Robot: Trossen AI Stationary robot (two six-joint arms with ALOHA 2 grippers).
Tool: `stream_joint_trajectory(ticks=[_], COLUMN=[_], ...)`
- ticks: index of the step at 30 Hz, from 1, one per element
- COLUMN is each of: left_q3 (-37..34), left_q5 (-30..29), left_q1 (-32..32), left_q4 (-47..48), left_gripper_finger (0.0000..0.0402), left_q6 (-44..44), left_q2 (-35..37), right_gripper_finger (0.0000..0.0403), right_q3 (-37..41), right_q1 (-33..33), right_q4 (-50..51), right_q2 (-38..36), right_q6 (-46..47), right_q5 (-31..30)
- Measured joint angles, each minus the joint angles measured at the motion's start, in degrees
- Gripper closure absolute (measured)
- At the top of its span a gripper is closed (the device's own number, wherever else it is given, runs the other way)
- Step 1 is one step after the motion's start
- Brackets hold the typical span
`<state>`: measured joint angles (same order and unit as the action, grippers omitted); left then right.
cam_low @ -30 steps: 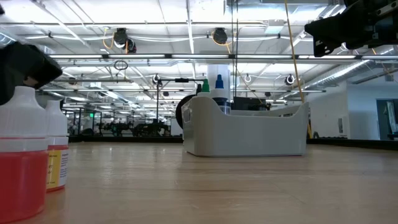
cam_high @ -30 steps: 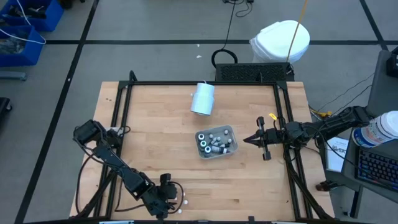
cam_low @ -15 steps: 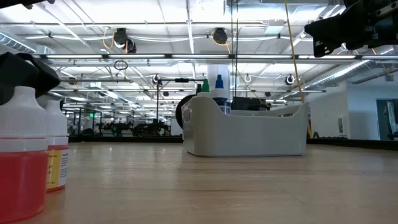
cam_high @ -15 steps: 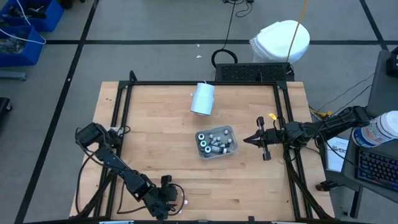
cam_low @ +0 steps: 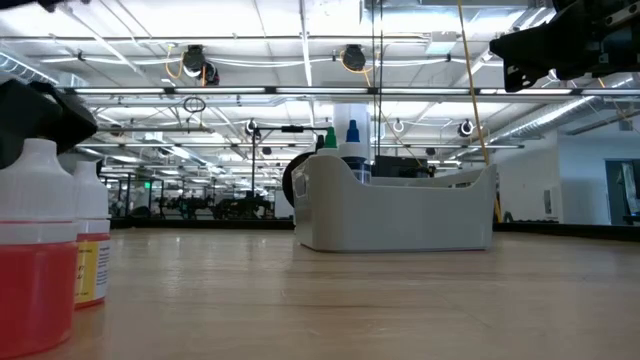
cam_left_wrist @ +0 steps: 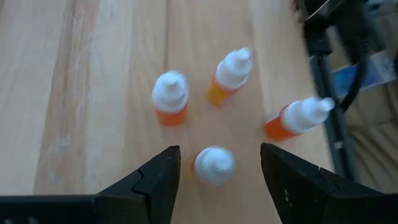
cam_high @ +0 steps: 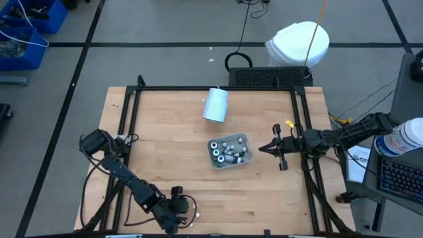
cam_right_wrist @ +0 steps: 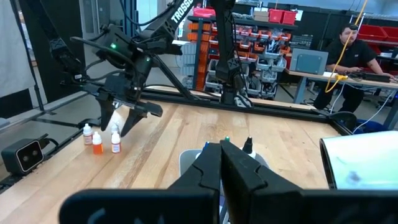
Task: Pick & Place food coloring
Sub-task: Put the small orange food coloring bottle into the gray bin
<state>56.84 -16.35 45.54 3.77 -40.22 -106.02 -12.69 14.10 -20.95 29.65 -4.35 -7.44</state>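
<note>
Barely anything has moved in the last second: the left gripper (cam_left_wrist: 214, 171) still hovers, jaws apart, over one food coloring bottle (cam_left_wrist: 213, 165) near the table's front edge (three more beside it). Right gripper (cam_high: 273, 149) waits shut beside the tray (cam_high: 246, 139).

Four small bottles (cam_left_wrist: 212, 165) stand on the table (cam_high: 165, 158) beneath the left gripper (cam_left_wrist: 214, 180): one between its fingers, three just beyond. The tray (cam_high: 229, 151) lies well apart, beside the right gripper (cam_high: 263, 149).

Upright orange food coloring bottles (cam_left_wrist: 213, 165)
</note>
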Motion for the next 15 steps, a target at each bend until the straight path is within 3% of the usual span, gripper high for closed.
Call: stream_joint_trajectory(ticks=[4,15], left_q3=[0.00,0.02], left_q5=[0.02,3.42], left_q1=[-0.34,-0.92], left_q4=[1.24,0.83], left_gripper_finger=[0.0202,0.0326], left_q6=[-0.67,-0.60], left_q2=[0.00,0.00], right_gripper_finger=[0.0403,0.0403], right_q3=[0.00,0.00], right_q1=[0.01,0.01], right_q4=[0.02,0.09], right_q2=[0.00,0.00], right_q6=[0.01,0.01], right_q5=[0.02,0.00])
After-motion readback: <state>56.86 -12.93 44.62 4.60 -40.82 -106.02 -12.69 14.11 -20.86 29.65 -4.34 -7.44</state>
